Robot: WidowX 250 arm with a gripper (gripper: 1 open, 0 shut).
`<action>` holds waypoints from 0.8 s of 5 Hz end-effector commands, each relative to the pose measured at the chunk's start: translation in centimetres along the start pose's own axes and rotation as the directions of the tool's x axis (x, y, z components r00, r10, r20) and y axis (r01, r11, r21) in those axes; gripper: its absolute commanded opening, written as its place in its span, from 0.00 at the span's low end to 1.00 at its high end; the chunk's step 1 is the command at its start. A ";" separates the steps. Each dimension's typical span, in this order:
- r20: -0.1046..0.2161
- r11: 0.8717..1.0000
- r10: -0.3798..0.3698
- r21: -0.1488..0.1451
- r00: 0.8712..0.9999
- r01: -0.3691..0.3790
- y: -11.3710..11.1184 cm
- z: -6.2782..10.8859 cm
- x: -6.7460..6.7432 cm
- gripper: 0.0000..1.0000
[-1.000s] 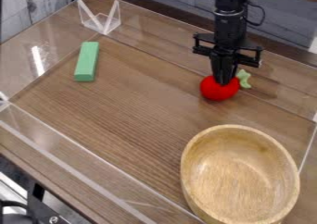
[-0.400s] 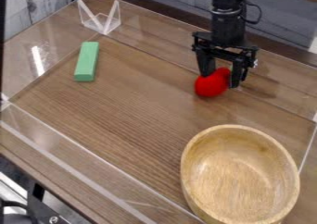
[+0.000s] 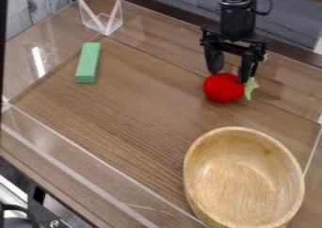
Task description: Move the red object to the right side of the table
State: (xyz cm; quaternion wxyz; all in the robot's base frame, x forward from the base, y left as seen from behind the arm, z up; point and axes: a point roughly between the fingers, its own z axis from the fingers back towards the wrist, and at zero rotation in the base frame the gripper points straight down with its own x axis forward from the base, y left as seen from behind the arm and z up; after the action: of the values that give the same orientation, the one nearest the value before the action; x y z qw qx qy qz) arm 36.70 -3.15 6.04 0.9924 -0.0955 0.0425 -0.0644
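The red object (image 3: 225, 88), a small round toy fruit with a green leaf at its right, lies on the brown wood-grain table (image 3: 138, 119) toward the far right. My black gripper (image 3: 234, 73) hangs straight down just above and behind it. Its two fingers (image 3: 210, 64) stand spread apart, open, straddling the fruit's top without closing on it. The fruit rests on the tabletop by itself.
A round light wooden bowl (image 3: 246, 177) sits at the near right. A green rectangular block (image 3: 88, 61) lies at the far left. Low clear acrylic walls (image 3: 51, 156) border the table, with a clear folded piece (image 3: 101, 18) at the back left corner.
The gripper went from shut on the fruit to open and lifted slightly. The fruit now sits free on the table, leaf to its right.
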 end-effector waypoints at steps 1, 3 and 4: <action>0.100 0.998 -0.065 0.014 0.993 0.064 -0.6 3.7 0.6 1.00; 0.115 0.997 -0.071 0.017 0.991 0.070 1.5 3.6 -1.7 1.00; 0.147 0.996 -0.090 0.025 0.985 0.087 1.4 5.2 -2.2 1.00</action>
State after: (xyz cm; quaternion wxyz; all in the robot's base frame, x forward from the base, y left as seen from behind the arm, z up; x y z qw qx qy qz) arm 34.93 -0.85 8.70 0.9900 -0.0973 -0.0028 -0.1023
